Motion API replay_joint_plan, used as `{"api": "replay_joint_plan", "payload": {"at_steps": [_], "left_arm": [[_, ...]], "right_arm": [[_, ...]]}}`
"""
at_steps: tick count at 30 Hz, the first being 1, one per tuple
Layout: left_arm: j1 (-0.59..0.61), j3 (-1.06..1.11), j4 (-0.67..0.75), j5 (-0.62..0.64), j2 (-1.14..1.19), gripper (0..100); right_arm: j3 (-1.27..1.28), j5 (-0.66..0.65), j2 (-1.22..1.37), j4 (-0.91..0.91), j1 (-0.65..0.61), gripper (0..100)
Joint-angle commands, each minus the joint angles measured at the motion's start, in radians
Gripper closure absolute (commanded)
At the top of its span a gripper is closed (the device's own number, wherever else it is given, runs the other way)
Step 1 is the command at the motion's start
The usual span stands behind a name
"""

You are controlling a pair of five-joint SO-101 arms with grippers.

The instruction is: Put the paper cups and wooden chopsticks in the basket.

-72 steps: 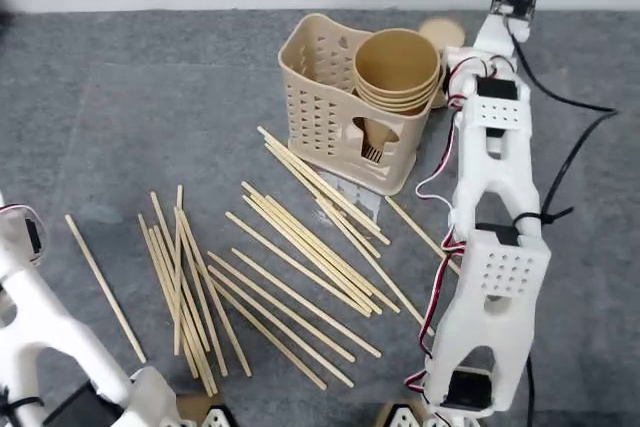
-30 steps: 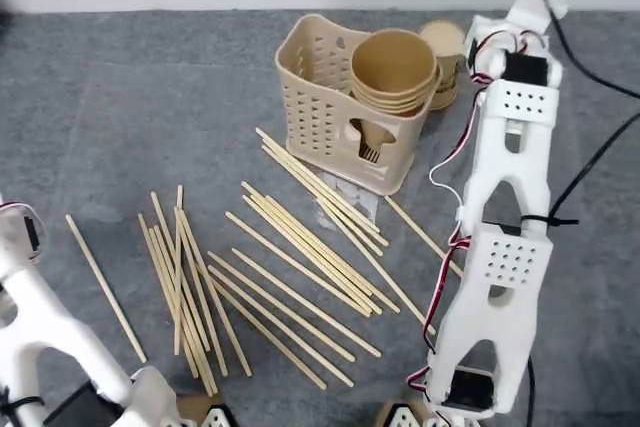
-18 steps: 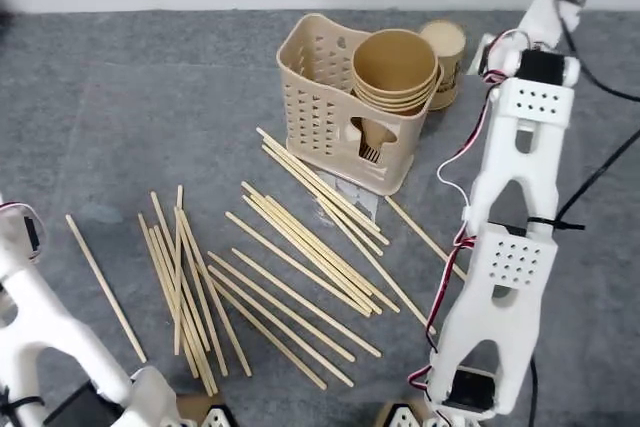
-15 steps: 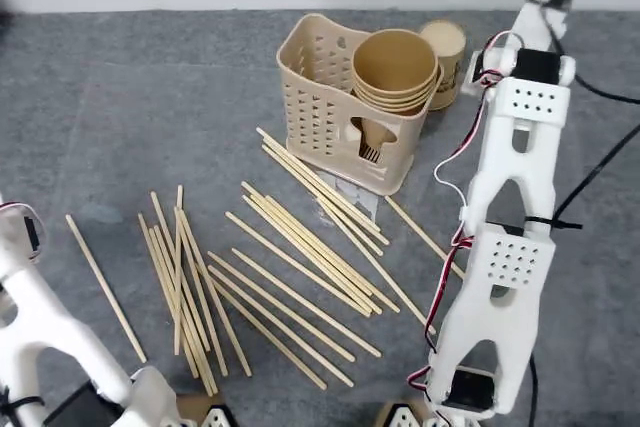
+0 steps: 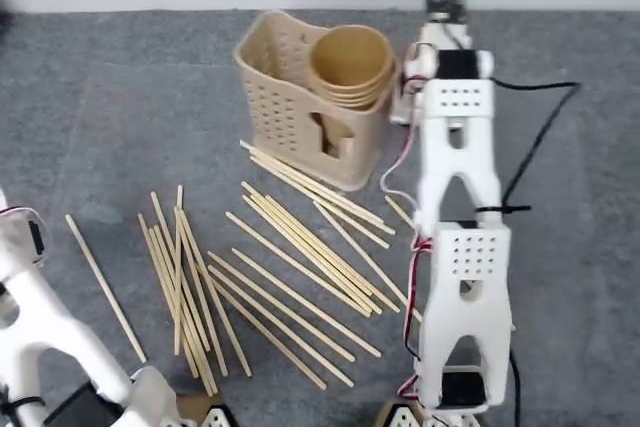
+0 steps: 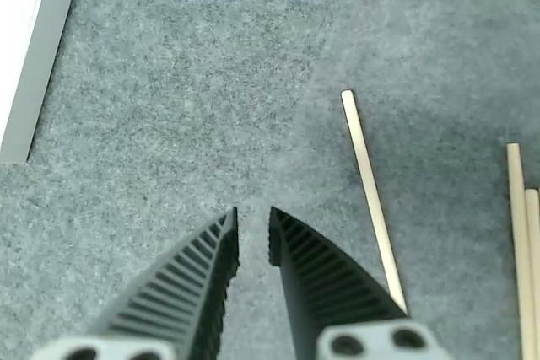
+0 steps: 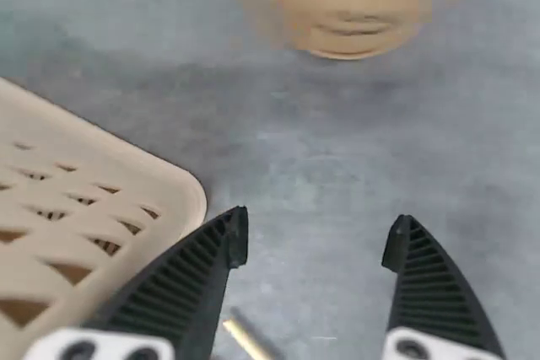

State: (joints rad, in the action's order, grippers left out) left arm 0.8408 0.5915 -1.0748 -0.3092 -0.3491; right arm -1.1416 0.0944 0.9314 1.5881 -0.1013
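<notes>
Perforated plastic basket (image 5: 285,112) holding nested paper cups (image 5: 350,57), wooden chopsticks (image 5: 310,252) strewn on grey felt surface (image 5: 120,97), right pincer (image 7: 316,238) wide apart, empty, left pincer (image 6: 253,225) barely ajar, empty

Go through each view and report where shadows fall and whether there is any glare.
High view: even light, no glare; the chopsticks throw only thin shadows on the grey mat. Left wrist view: a darker patch lies on the mat beside a single chopstick. Right wrist view: a dark shadow band crosses the mat between the paper cup and the basket.
</notes>
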Motion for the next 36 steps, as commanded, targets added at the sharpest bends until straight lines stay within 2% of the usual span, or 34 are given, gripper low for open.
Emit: {"api": "replay_joint_plan", "payload": {"at_steps": [1,8,13,27,36], "left_arm": [[0.000,-0.008,0.023,0.011,-0.034,93],[0.000,-0.008,0.023,0.011,-0.029,93],[0.000,-0.008,0.023,0.012,-0.029,93],[0.000,0.013,0.025,0.012,-0.032,93],[0.000,0.013,0.025,0.012,-0.032,93]], "right_arm": [[-0.051,-0.006,-0.042,0.015,-0.012,72.9],[-0.051,-0.014,-0.101,-0.004,0.105,72.9],[-0.051,-0.014,-0.136,-0.148,0.157,72.9],[-0.051,-0.017,-0.048,-0.564,0.157,72.9],[-0.051,-0.089,0.093,-0.562,0.166,72.9]]}}
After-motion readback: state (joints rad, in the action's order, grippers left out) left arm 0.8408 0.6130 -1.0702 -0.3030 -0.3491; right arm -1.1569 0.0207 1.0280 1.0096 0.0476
